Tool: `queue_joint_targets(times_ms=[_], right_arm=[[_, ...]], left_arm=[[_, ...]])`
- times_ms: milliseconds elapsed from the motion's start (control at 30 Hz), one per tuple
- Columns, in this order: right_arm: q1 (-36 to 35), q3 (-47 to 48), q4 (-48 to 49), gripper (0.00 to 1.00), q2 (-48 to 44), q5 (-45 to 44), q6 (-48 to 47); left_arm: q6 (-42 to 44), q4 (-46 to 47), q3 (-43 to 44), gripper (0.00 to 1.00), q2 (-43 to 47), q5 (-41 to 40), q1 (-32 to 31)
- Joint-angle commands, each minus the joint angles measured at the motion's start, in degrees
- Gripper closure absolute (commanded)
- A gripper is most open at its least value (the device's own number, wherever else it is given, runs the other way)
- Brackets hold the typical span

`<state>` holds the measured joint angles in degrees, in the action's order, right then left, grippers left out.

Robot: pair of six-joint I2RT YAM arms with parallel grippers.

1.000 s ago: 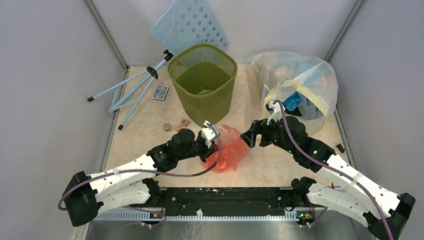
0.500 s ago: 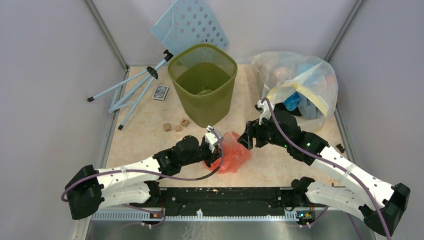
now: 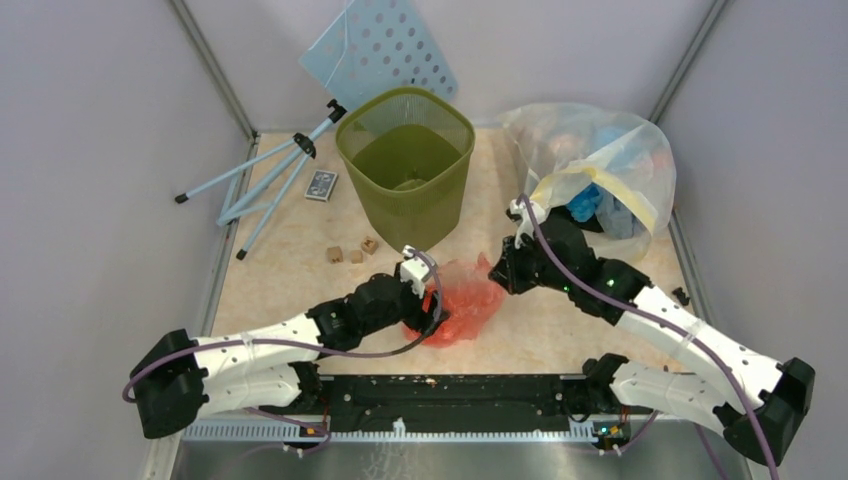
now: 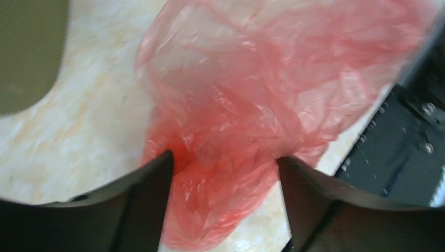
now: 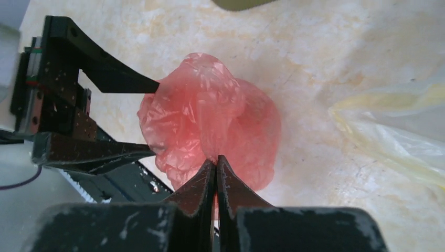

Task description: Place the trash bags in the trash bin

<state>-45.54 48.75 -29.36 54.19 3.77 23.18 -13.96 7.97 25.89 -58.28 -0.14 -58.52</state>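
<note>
Orange-red crinkly plastic bag (image 3: 468,300) sits between my spread left jaws; right jaws pinch it, so I'd close left softly first

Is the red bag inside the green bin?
Out. The bag lies crumpled on the table, in front of the bin.

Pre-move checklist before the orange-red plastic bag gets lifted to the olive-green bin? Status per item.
1. Right gripper shut on crinkly translucent orange-red plastic bag: ok.
2. Left gripper closed on bag: not ok, jaws open astride it.
3. Bag lifted off beige table: not ok, resting on it.
4. Olive-green mesh plastic bin upright, mouth open: ok.
5. Bin empty: cannot tell.
</note>
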Motion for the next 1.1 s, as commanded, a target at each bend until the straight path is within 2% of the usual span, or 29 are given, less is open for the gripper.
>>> queue_joint_targets(times_ms=[0,67,133,233,367,533,800,933,967,1067], right_arm=[[0.4,6.5,-1.1,1.00,-4.5,-9.7,0.9],[0.4,9.0,-2.1,1.00,-6.3,-12.0,0.5],[0.4,11.4,-1.6,1.00,-8.3,-9.6,-1.2],[0.4,14.6,0.4,1.00,-10.1,-1.0,-2.2],[0.3,18.1,0.0,1.00,-7.1,10.3,-2.1],[-1.5,17.4,1.0,1.00,-3.8,21.3,-2.3],[-14.0,12.2,12.9,1.00,1.1,20.3,-0.3],[-20.0,14.0,15.9,1.00,8.4,16.0,-2.3],[-20.6,14.9,15.7,0.97,10.3,14.7,-2.7],[-20.7,17.2,12.5,0.68,13.9,8.1,-3.4]], left_arm=[[-9.0,-4.8,3.0,0.13,-0.1,-14.7,0.0],[-10.7,-4.3,2.5,0.06,-0.1,-15.6,0.1],[-12.4,-3.1,1.4,0.02,-0.7,-15.4,0.8],[-13.3,0.1,-0.2,0.01,-4.2,-11.3,4.7],[-12.9,5.8,-0.5,0.04,-9.6,-3.3,11.5],[-8.7,7.3,4.5,0.03,-13.5,-4.6,13.1],[-6.1,6.4,12.5,0.02,-17.7,-1.2,17.4],[-5.6,10.0,15.3,0.03,-18.8,6.1,17.4],[-5.6,10.4,16.1,0.03,-19.2,7.3,17.4],[-5.0,9.2,17.8,0.03,-19.5,7.9,17.4]])
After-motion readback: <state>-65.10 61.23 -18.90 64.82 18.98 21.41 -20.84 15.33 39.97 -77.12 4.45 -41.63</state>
